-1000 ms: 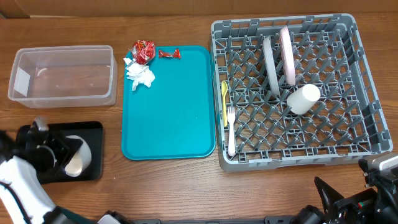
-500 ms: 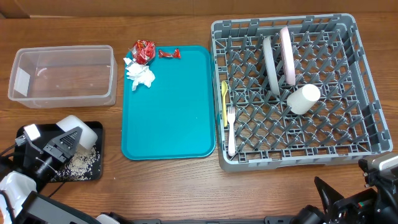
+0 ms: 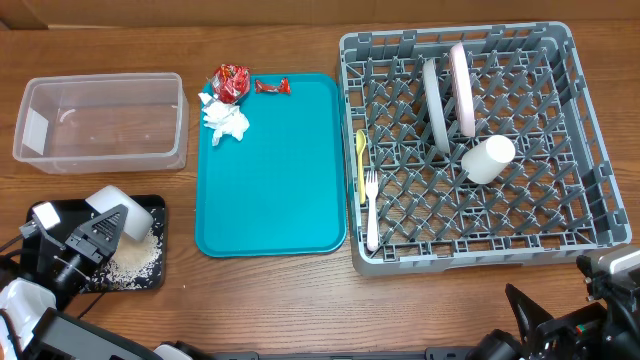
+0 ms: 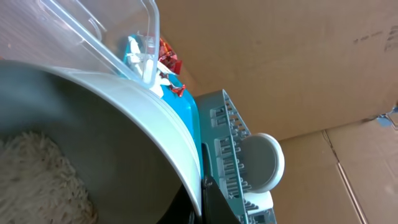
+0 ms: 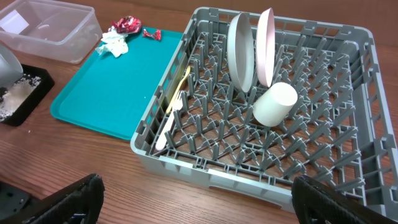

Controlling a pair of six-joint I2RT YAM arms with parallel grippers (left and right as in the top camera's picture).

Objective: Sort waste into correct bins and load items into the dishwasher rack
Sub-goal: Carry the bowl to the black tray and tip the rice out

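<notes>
The left tool pinches the rim of the bowl, which is tipped at the far edge of the black tray on the counter's near left; grains lie heaped in that tray. Behind it stands the tub, and beside that the teal tray carries the napkin and two wrappers at its far left corner. The right tool hangs with fingers spread wide before the rack, which holds two plates on edge, a cup on its side, and the spoon and fork along its left wall.
</notes>
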